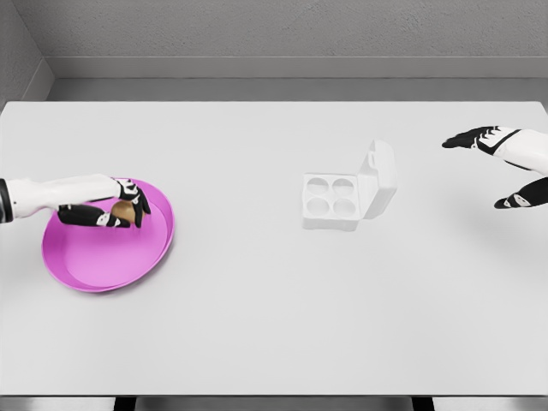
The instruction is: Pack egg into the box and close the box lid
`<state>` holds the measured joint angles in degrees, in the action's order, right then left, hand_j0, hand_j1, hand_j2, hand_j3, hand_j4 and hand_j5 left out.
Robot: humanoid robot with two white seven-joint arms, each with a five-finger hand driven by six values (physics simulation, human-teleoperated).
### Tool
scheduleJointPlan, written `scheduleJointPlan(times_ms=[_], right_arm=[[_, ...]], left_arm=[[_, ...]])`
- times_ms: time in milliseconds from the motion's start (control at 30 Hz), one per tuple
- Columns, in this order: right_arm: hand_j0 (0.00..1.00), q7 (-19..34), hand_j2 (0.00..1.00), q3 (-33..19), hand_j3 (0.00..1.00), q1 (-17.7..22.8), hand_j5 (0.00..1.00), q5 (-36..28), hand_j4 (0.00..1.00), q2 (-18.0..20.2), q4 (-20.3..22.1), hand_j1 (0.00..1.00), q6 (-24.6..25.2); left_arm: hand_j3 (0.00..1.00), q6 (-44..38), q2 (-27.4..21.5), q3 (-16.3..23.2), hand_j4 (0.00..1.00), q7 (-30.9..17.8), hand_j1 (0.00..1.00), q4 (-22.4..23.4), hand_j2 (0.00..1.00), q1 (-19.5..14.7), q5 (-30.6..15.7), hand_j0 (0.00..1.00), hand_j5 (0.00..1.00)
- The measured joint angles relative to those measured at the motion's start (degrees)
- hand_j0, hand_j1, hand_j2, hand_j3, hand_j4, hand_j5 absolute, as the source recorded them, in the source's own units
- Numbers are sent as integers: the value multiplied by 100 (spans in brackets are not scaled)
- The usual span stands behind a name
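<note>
A brown egg (122, 210) lies in the pink plate (103, 267) at the left of the table. My left hand (120, 205) reaches over the plate with its fingers curled around the egg. The white egg box (332, 201) stands near the table's middle with its lid (379, 178) swung open to the right; its four cups hold nothing. My right hand (501, 167) hovers at the right edge, well apart from the box, fingers spread and holding nothing.
The white table (257, 325) stretches wide between plate and box. A grey wall runs along the back edge.
</note>
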<state>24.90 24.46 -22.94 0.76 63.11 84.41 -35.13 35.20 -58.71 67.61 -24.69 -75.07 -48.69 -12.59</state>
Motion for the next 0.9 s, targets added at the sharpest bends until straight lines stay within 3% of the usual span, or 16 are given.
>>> scheduleJointPlan(times_ms=[467,900], right_arm=[[100,0,100,0,100,0,100,1,100,0,-68,100,0],[100,0,100,0,100,-18,100,0,100,0,-134,100,0]], left_arm=[[36,0,421,-374,36,0,36,-12,36,-70,-41,36,36],[35,-1,1004,-415,35,2,35,33,35,-281,-39,35,35]])
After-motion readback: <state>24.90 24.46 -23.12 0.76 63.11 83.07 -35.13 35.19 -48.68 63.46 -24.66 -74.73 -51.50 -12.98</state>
